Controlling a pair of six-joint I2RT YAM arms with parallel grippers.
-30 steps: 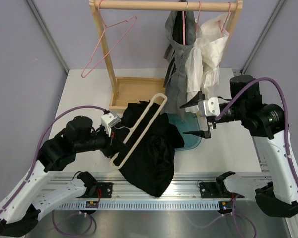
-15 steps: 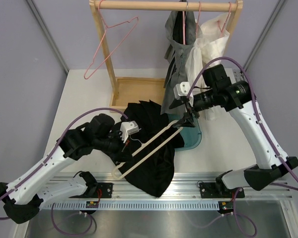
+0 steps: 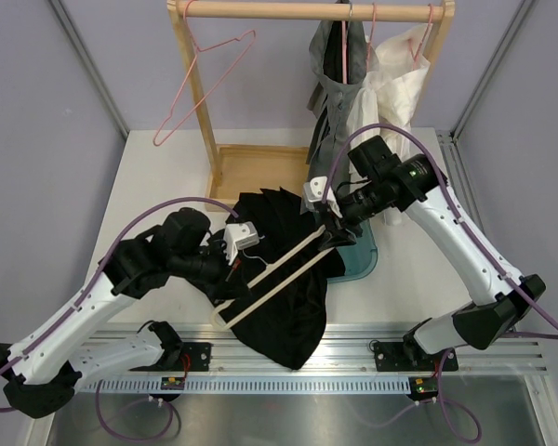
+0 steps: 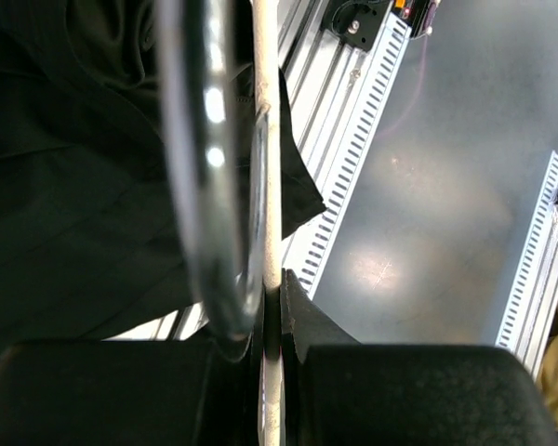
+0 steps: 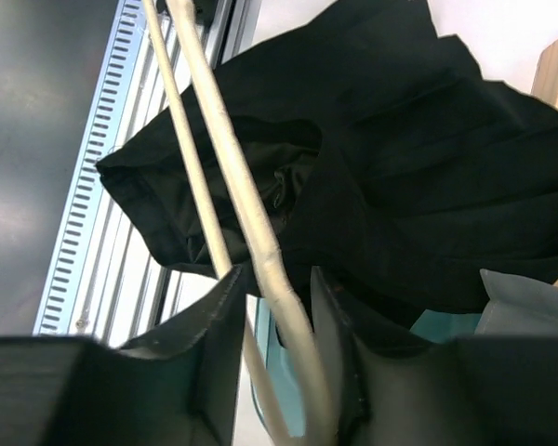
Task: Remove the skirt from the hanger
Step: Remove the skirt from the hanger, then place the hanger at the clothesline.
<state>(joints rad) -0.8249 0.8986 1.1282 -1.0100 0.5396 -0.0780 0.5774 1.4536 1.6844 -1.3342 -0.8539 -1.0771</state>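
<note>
The skirt [image 3: 284,297], a dark pleated heap, lies mid-surface and spills over the near edge onto the rail. Its fanned pleats point toward the wooden tray [image 3: 251,167] on the far side, and its bulk hangs nearward. Across it slants the pale hanger [image 3: 279,269], whose long axis runs from near-left to far-right and ends by the teal tub [image 3: 361,260]. The left gripper [image 3: 234,253] has the near-left end. In the left wrist view its jaws are clamped tight on the hanger's thin pale bar [image 4: 265,186], just beside the metal hook [image 4: 205,186]. The right gripper [image 3: 327,223] sits at the far-right end. In its own wrist view the jaws stand at a middling width astride one bar [image 5: 223,158], a gap showing on one side, so they bracket the bar rather than pinch it. The skirt [image 5: 428,158] lies beyond and beneath those jaws, toward the near-left, bunched under both bars. It is neither clipped to the hanger nor draped over it. As I judge it, the right arm is better placed to work the fabric, which lies on the surface below the hanger, while the left arm holds the frame.
</note>
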